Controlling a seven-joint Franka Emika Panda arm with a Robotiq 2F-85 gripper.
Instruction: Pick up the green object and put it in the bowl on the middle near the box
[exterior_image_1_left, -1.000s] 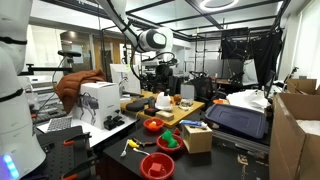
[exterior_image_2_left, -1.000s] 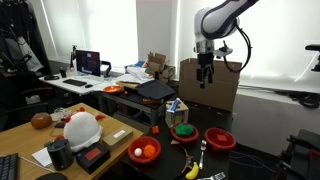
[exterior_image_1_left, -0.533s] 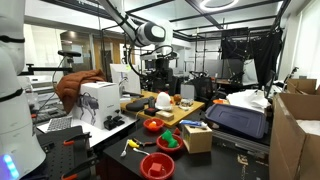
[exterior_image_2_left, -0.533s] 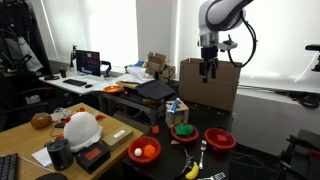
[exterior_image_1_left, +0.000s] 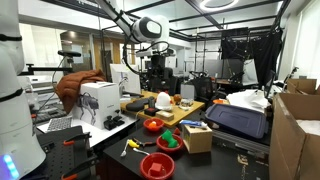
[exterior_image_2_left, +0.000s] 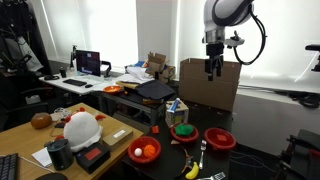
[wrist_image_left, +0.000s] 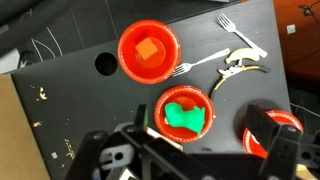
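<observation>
Gripper (exterior_image_2_left: 214, 72) hangs high over the table (wrist_image_left: 60, 110), jaws spread wide and holding nothing, as far as the wrist view shows. The green object (wrist_image_left: 183, 114) lies inside the middle red bowl (wrist_image_left: 158, 105), just beside the box (exterior_image_1_left: 197, 138), so I judge it already sits where the task wants it. Looks light, lumpy, maybe squashy plastic. I'd pinch it across its narrower span from straight above, minding the glossy bowl wall, which could crowd the gripper or slide.
</observation>
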